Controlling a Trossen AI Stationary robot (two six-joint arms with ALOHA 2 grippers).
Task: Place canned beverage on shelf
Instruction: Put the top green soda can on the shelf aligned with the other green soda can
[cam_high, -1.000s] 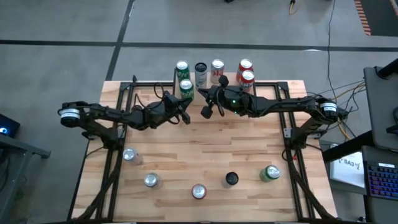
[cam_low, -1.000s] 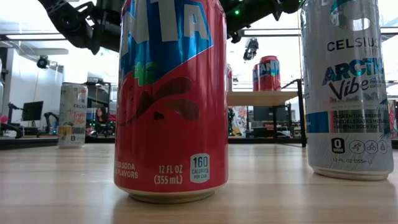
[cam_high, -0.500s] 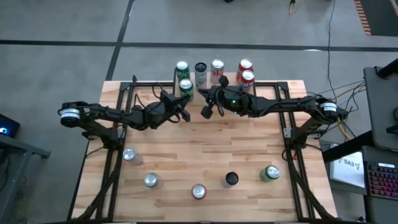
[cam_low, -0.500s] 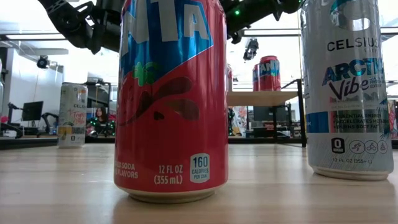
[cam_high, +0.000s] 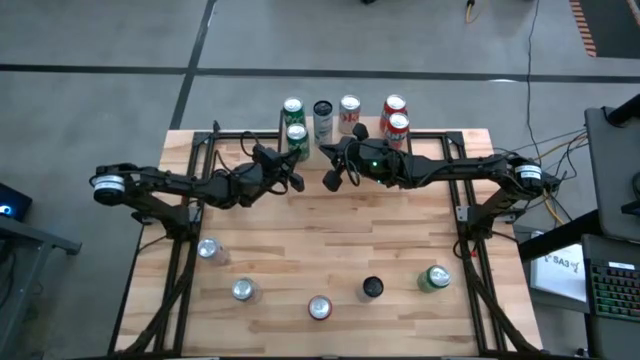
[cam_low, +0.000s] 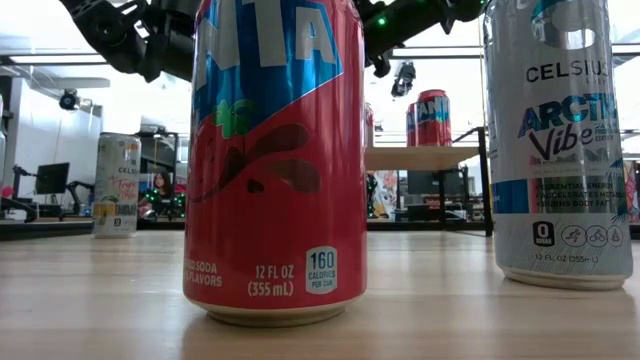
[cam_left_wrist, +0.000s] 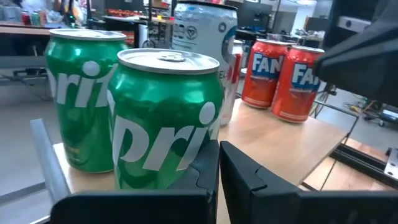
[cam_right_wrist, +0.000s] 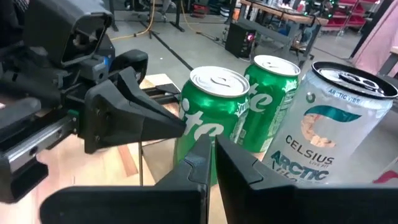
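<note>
Butcher-block tabletop (cam_high: 330, 240) fills most of our overhead view, with grey floor around it and desks and monitors showing in the room beyond. At the table's far edge we see the shelf (cam_high: 362, 140), its light wood board carrying six cans: two green Sprite cans (cam_high: 296, 137), a silver Celsius can (cam_high: 323, 112), another pale can (cam_high: 349, 107) and two red Fanta cans (cam_high: 397, 125). We find the left gripper (cam_high: 291, 180) just in front of the nearer green can (cam_left_wrist: 168, 118), fingers pressed together and holding nothing. The right gripper (cam_high: 331, 180) hangs close beside it, near the middle of the shelf's front edge, its fingers likewise closed and empty. From the right wrist view we see the left gripper's dark fingers (cam_right_wrist: 140, 121) pointing toward the green can (cam_right_wrist: 213, 118). Five more cans stand along the table's near side, among them a red Fanta can (cam_low: 275, 160) and a silver Celsius can (cam_low: 560, 140), well apart from both arms.
</note>
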